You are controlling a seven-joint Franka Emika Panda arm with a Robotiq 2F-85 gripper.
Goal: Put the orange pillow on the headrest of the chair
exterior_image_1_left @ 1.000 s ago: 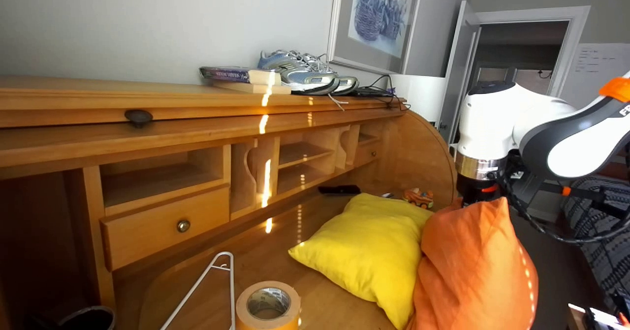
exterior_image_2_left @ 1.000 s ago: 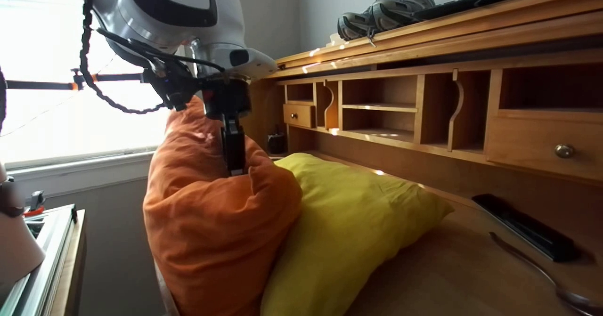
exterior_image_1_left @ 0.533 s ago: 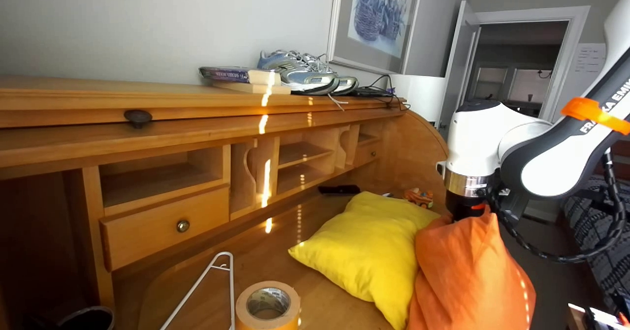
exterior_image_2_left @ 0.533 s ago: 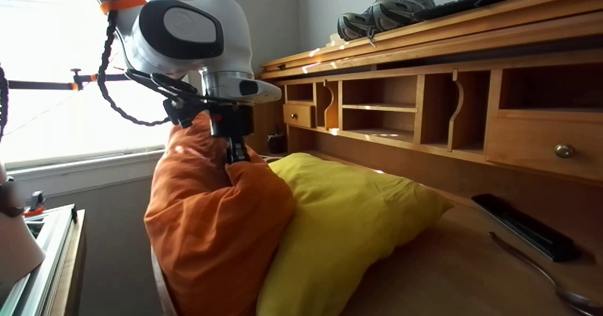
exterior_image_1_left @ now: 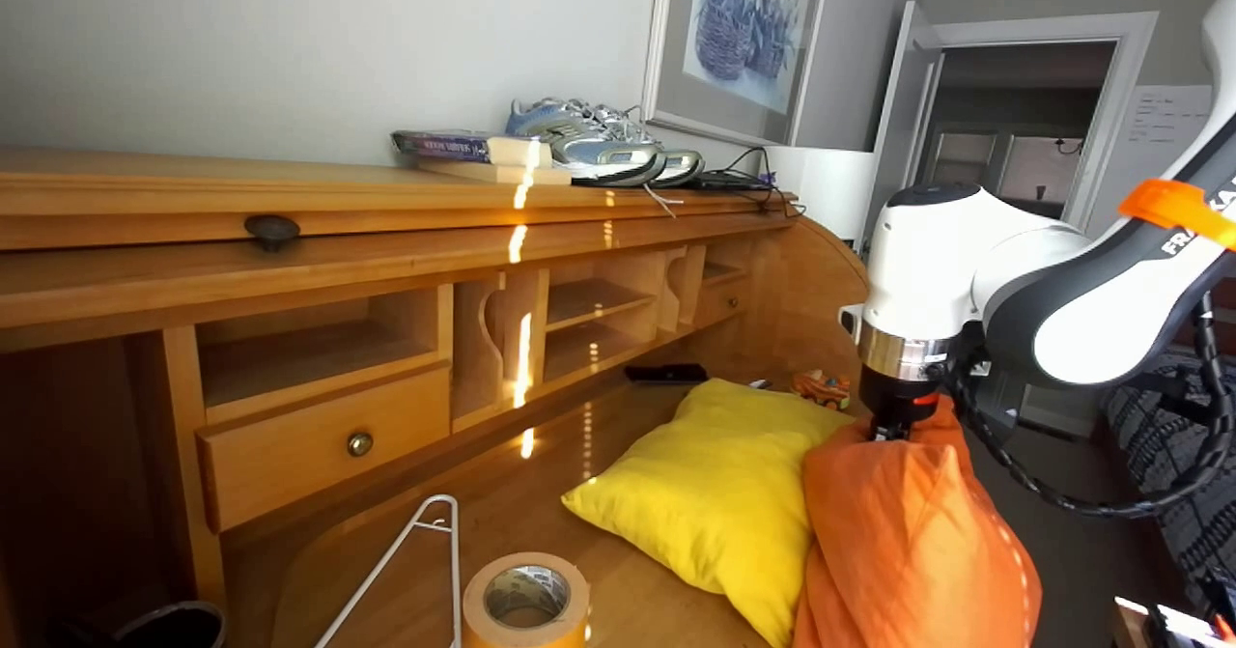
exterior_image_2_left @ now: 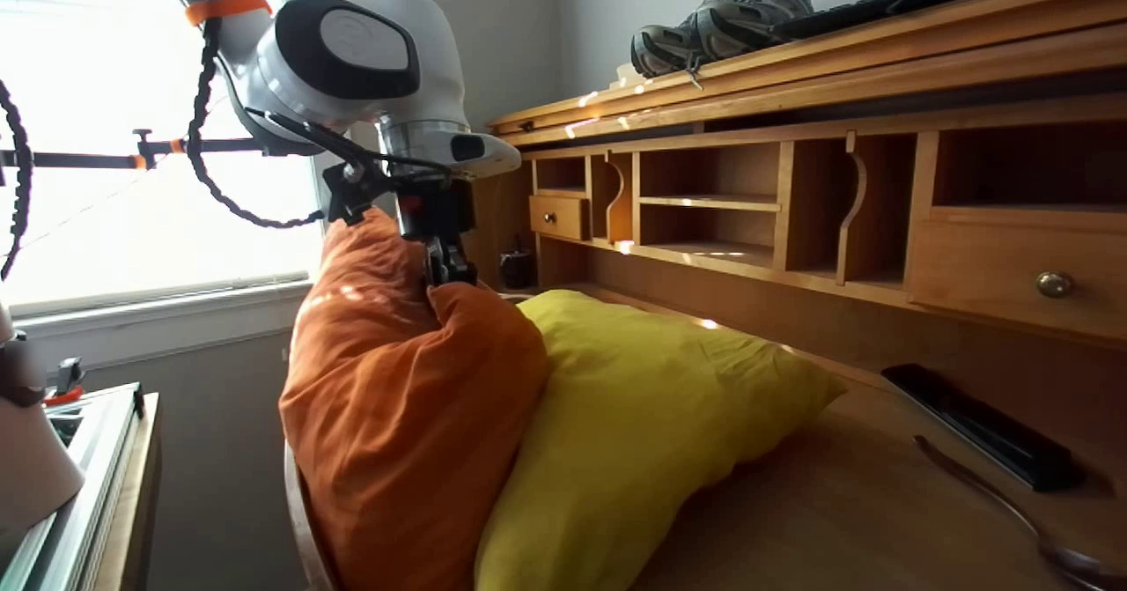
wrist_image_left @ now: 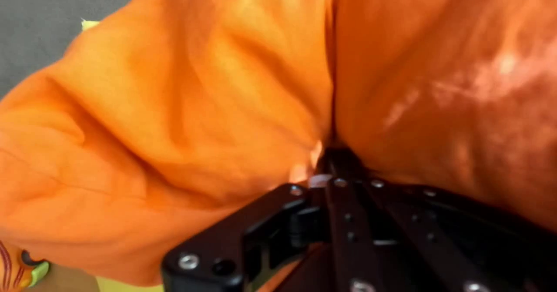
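Orange cloth, plain and wrinkled, fills most of the wrist view: the orange pillow [wrist_image_left: 196, 109] swells on both sides of the gripper [wrist_image_left: 337, 163], bright on one side, deeper and light-flecked on the other. A dark crease runs out from the fingers, which stand pressed together, tips sunk in that fold; whether cloth is nipped between them cannot be told.

In an exterior view the pillow bulges roundly below the fingers, a blunt peak just beside them and a dotted line of light down its flank. The yellow pillow [exterior_image_1_left: 715, 503] touches it, lower than the fingers, on the desk [exterior_image_1_left: 657, 590].

In an exterior view one rumpled lobe reaches above the fingertips, while a rounder one swells below and hides them. Below the fingers the pillow's edge lies beside the headrest of the chair [exterior_image_2_left: 301, 520], a narrow curve of wood.
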